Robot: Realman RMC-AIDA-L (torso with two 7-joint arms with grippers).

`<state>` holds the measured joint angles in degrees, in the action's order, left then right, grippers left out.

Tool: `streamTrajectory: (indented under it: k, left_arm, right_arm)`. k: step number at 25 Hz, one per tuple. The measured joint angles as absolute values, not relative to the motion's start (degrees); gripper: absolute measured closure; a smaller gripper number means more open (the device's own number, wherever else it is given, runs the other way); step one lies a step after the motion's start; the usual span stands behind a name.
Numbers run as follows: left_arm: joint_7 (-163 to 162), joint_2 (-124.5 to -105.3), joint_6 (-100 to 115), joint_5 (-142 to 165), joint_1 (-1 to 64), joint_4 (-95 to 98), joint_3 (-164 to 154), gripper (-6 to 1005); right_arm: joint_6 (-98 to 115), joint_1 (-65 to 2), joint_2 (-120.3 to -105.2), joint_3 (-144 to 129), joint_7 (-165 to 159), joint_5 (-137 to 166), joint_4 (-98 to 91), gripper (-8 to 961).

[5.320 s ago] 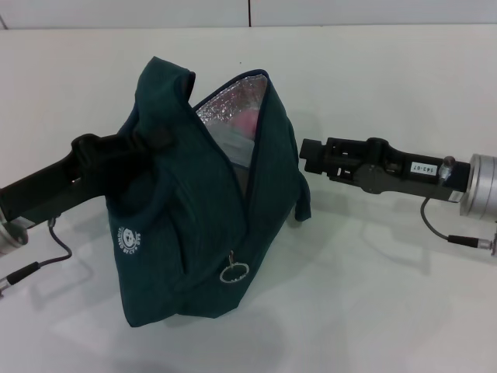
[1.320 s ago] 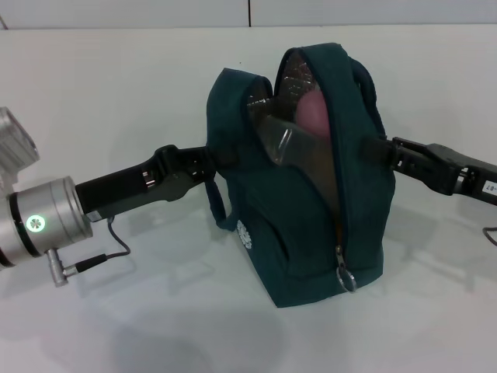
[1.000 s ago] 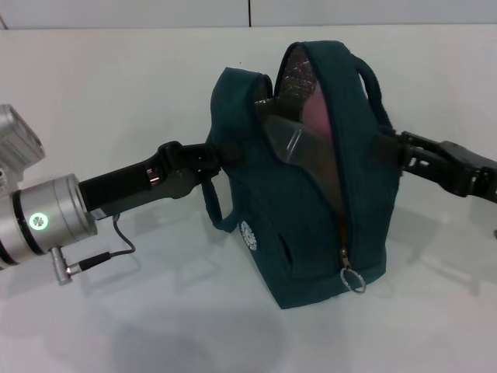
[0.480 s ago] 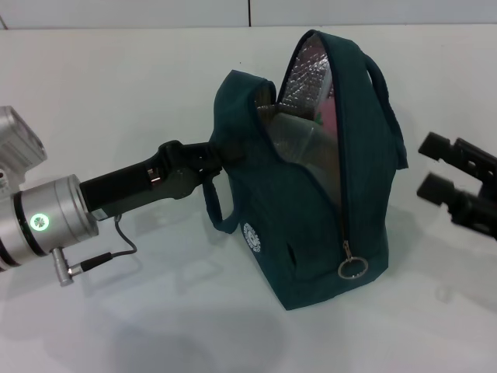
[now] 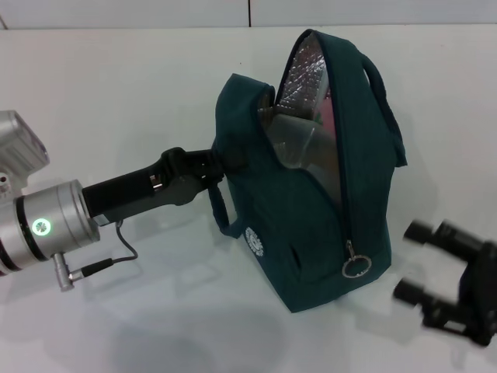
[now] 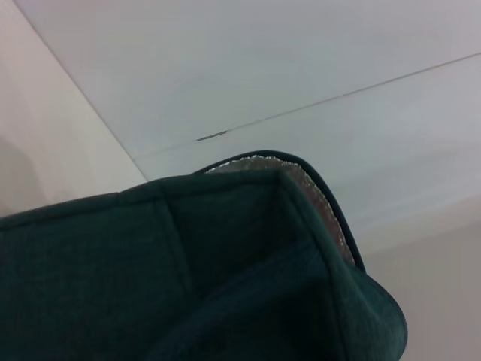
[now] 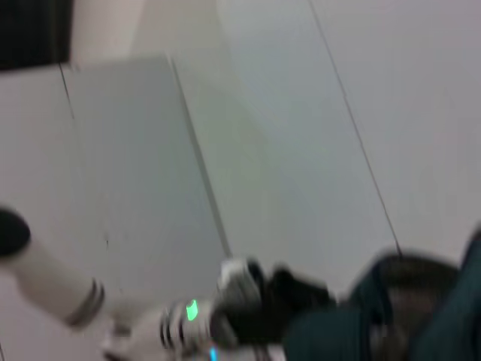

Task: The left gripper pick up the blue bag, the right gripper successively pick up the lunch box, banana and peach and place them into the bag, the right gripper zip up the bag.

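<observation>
1. Since half a second back, the right tool has moved away from the blue bag, fingers spread.
2. The left tool pinches the bag's rim, holding it upright on the bench.
3. Zipping well: grasp the ring pull squarely and draw steadily upward.
4. Inside, the lunch box and the pink peach show; the banana is hidden.

Left end effector clamped; right end effector spread.

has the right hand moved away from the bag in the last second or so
Yes. The right hand was against the blue bag's right side; it now hangs open, clear of the bag, nearer the camera, beside the zipper ring.
</observation>
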<state>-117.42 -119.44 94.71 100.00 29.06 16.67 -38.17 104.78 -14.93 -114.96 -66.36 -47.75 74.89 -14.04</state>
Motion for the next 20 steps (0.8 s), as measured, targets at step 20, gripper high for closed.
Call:
streamTrajectory:
  k: [20]
  left_arm:
    - [-117.02, -119.42, 94.39, 100.10, 28.84, 15.90, -38.41, 963]
  right_arm:
    - [95.16, -17.38, -115.49, -67.81, -42.73, 78.58, -10.33, 156]
